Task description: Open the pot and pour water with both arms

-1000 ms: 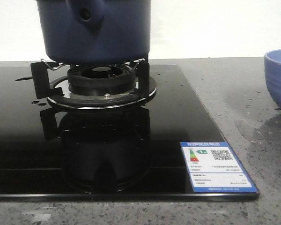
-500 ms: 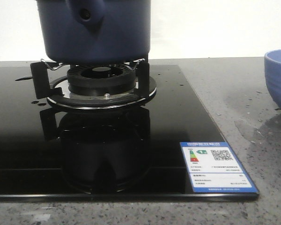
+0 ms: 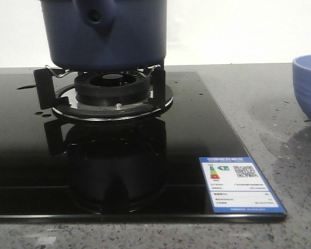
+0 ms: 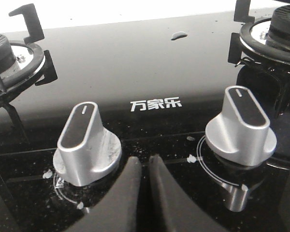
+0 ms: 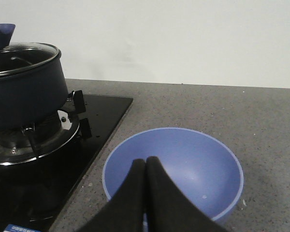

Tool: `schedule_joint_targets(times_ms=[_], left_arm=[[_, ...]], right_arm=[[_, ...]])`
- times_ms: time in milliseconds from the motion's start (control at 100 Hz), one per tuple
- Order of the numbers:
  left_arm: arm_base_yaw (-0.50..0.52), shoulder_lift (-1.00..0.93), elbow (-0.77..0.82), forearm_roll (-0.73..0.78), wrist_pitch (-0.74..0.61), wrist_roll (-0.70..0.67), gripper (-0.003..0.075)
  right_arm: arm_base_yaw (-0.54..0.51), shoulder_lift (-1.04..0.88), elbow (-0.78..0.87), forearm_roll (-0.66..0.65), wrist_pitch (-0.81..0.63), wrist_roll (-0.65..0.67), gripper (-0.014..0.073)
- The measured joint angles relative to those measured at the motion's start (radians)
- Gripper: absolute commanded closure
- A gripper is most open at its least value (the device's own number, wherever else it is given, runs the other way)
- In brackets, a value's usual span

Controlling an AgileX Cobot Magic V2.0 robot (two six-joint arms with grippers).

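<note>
We see the pot (image 3: 106, 33) on the burner stand (image 3: 111, 91), its top cut off in the front view. Both tools, left tool (image 4: 144, 166) and right tool (image 5: 146, 166), are clenched on nothing, the right above the bowl (image 5: 183, 164).

The front camera sits low at the near edge, close to the pot (image 3: 108, 32) and looking forward. The left wrist camera hangs right over the knobs (image 4: 87, 144). The right wrist camera, above the bowl (image 5: 174, 171), also sees the pot
</note>
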Motion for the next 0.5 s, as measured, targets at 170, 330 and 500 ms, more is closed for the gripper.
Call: schedule_joint_targets(times_ms=[170,330,500], left_arm=[[0.0,0.0,0.0,0.0,0.0,0.0,0.0741],[0.0,0.0,0.0,0.0,0.002,0.0,0.0741],[0.0,0.0,-0.002,0.0,0.002,0.0,0.0741]], right_arm=[[0.0,0.0,0.0,0.0,0.0,0.0,0.0657],[-0.007,0.0,0.056,-0.107,-0.009,0.046,0.0657],[-0.084,-0.019,0.237,-0.228,-0.196,0.182,0.0657]])
